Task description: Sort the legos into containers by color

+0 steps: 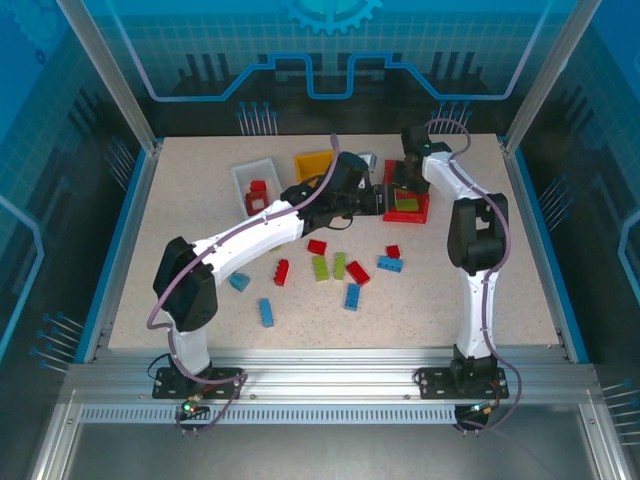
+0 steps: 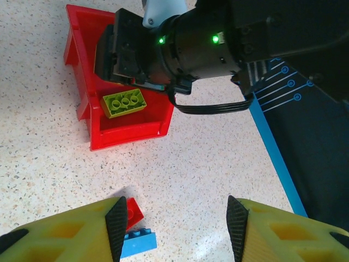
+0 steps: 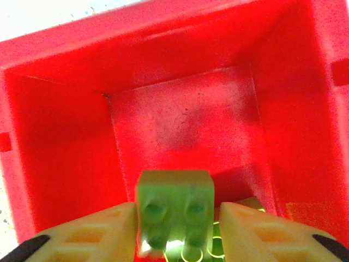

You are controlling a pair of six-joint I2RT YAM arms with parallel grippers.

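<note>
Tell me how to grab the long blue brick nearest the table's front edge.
Come straight down on the blue brick and pinch its long sides at mid-length. It lies flat, bare table along both sides, and its narrow width should be easy to span.

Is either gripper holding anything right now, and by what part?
The right gripper pinches a lime green brick by its two opposite sides, over the red bin. The left gripper is open, holding nothing.

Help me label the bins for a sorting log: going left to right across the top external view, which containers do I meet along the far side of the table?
white bin → yellow-orange bin → red bin
</note>
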